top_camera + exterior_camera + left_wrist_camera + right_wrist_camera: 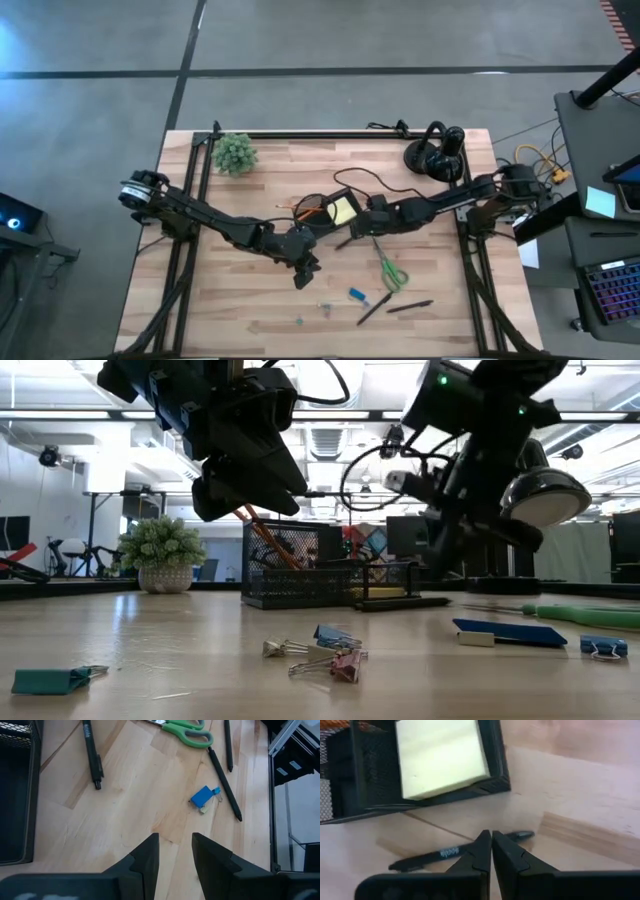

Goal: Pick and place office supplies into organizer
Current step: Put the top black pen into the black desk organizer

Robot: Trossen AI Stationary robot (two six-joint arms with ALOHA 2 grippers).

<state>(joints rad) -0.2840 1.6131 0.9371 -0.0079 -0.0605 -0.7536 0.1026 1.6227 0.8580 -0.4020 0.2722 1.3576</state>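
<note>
— Which step are they on, would you say?

— Partway through, I'd judge. The organizer (322, 209) sits mid-table with the yellow sticky-note pad (442, 757) already in one compartment and orange pencils (262, 532) leaning in the mesh cup. Still loose on the wood: a black pen (455, 853) just at the organizer's 5 o'clock corner, the green-handled scissors (391, 272) farther toward 4 o'clock, two more pens (392, 307) and the blue piece (357, 295) down near the front edge, with a few clips (325, 661) beside them.

— And the arms?

— The right gripper (491, 851) reaches in from 3 o'clock, its long arm stretched low across the table, fingers pressed together with nothing between them, tips right over that nearest pen. The left gripper (174, 857) comes from 9 o'clock, elbow bent, wrist tipped down at the organizer's 6 o'clock; its fingers stand a narrow way apart, empty, pointed toward the blue piece.

— So the next move?

— My guess: the right one needs to spread its fingers before it can straddle the pen's barrel. The left has to drop lower to reach the blue piece.
</note>
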